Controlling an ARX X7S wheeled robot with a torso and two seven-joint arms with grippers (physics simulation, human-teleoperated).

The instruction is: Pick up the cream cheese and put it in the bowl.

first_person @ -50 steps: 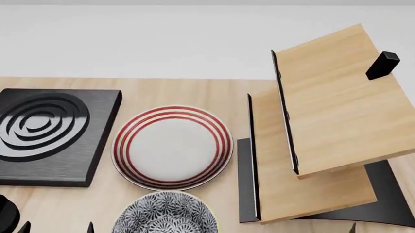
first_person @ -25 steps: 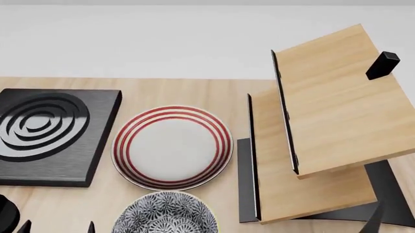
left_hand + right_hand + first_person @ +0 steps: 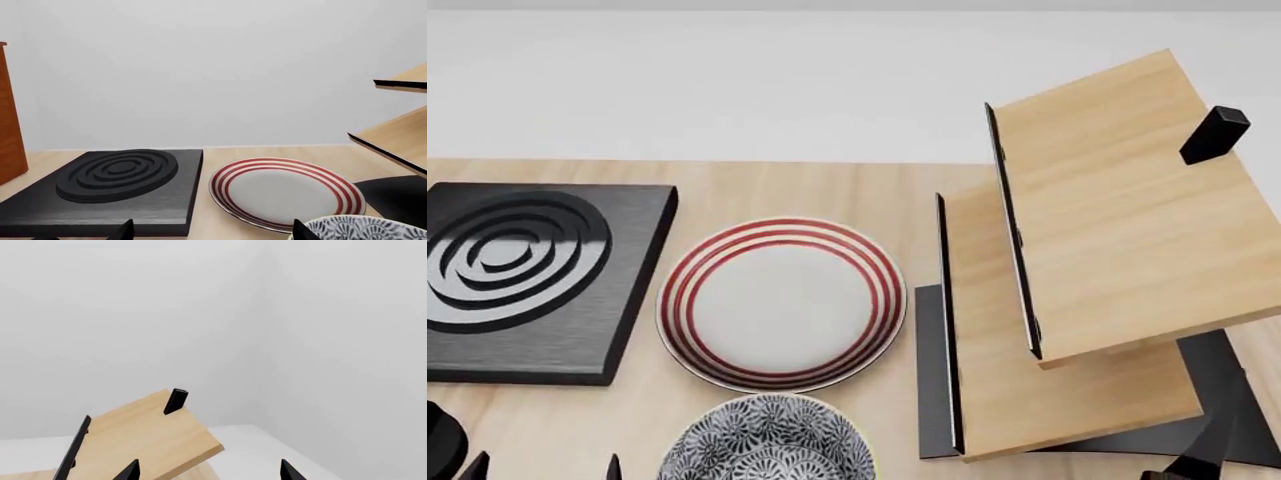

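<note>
The cream cheese is not in view in any frame. The blue-and-white floral bowl (image 3: 767,443) sits at the near edge of the wooden table, cut off by the bottom of the head view; its rim also shows in the left wrist view (image 3: 363,229). My left gripper (image 3: 545,470) is open and empty, low at the near left, just left of the bowl. In the left wrist view (image 3: 212,232) its two tips stand wide apart. My right gripper (image 3: 1204,452) is at the near right by the shelf, open and empty in the right wrist view (image 3: 208,472).
A white plate with red rings (image 3: 782,303) lies behind the bowl. A black slab with raised rings (image 3: 521,275) lies at the left. A tilted two-tier wooden shelf (image 3: 1108,250) with a black peg (image 3: 1214,134) fills the right side. A brown wooden panel (image 3: 10,135) stands far left.
My right gripper has risen into the head view at the bottom right, beside the shelf's black base. The left gripper, bowl and plate have not moved.
</note>
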